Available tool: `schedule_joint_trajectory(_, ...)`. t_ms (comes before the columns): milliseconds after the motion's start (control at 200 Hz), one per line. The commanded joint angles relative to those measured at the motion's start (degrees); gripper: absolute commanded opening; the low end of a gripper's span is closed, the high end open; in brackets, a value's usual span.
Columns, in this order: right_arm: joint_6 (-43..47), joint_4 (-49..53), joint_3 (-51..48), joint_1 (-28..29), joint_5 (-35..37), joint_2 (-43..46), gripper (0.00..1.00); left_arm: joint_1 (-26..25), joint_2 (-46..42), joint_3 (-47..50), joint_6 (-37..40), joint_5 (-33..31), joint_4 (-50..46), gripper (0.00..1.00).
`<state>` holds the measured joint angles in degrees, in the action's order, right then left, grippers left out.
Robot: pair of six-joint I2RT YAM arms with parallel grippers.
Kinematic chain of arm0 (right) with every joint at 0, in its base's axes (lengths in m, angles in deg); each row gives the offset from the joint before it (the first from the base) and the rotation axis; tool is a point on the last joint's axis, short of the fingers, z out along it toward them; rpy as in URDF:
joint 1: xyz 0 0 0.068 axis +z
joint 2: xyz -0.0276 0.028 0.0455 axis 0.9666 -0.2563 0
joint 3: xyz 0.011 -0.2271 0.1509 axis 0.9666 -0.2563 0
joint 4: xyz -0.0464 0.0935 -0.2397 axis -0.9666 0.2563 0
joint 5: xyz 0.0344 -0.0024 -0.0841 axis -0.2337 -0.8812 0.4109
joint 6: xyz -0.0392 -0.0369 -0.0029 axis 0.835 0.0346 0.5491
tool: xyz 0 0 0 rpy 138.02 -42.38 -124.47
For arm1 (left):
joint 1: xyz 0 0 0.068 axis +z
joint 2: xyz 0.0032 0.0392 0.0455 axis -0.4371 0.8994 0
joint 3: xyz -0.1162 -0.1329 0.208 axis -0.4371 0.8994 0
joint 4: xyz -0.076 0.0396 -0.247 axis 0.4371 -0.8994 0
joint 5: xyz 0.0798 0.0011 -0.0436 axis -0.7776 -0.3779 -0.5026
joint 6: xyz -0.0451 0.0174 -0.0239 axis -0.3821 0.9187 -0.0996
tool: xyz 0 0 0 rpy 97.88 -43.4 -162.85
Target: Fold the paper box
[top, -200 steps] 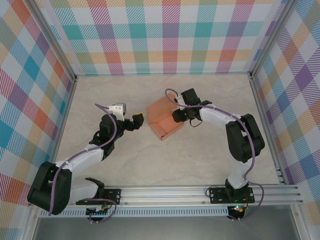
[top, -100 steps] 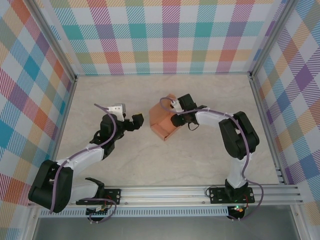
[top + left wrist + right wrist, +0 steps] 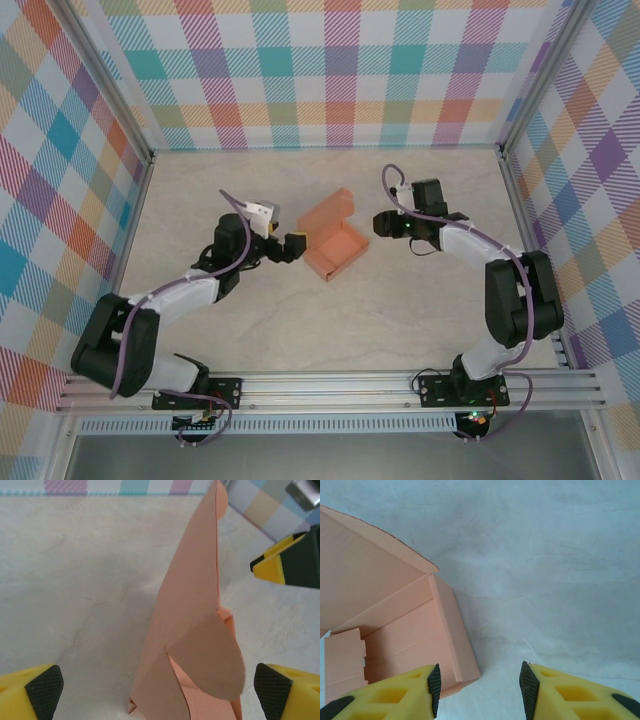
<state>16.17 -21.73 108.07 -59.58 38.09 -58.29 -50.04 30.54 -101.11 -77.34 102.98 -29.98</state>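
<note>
The salmon-orange paper box lies mid-table as an open shallow tray with its lid flap raised at the far side. My left gripper is open wide, right at the box's left side. In the left wrist view the upright flap rises between the two spread fingertips without touching either. My right gripper is open, a short way right of the box. In the right wrist view the tray's corner lies beside the left fingertip, and bare table shows between the pads.
The beige tabletop is bare around the box. Checkered walls close the back and both sides. An aluminium rail with both arm bases runs along the near edge.
My right gripper has pulled back to the right, off the box. The box now lies as an open tray with its flap up. My left gripper has moved right, up to the box.
</note>
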Motion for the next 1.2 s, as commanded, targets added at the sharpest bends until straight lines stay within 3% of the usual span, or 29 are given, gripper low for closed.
schedule_joint_trajectory(0, -2.0, 0.2, -1.4, -0.3, -2.3, 1.7, 0.48, -2.1, 2.8, -4.4, 3.0, 2.3, 0.9, 1.00)
schedule_joint_trajectory(100, -2.6, 0.0, -2.1, -0.3, -2.4, 2.0, 0.48, -3.6, 4.9, -6.0, 2.7, -2.0, 0.9, 0.96)
schedule_joint_trajectory(250, -4.2, -0.6, -2.5, -0.4, -2.8, 1.5, 0.48, -4.2, 6.5, -5.9, 2.9, -7.1, 2.2, 0.78)
schedule_joint_trajectory(685, -3.8, 0.9, 0.1, -0.6, -5.5, -1.4, 0.47, -4.5, 6.4, -8.1, 6.3, -6.2, -2.3, 0.44)
schedule_joint_trajectory(835, -3.8, 0.9, 0.0, -0.5, -6.4, -2.0, 0.47, -4.6, 6.3, -10.6, 9.2, -8.1, -8.3, 0.21)
schedule_joint_trajectory(1020, -2.2, 2.0, 0.3, -0.5, -8.5, -3.0, 0.48, -4.5, 5.2, -11.9, 9.0, -8.8, -10.6, 0.14)
schedule_joint_trajectory(1195, 0.5, 8.2, 5.4, -2.0, -17.2, -7.5, 0.48, -4.6, 4.4, -14.1, 8.2, -6.7, -12.4, 0.09)
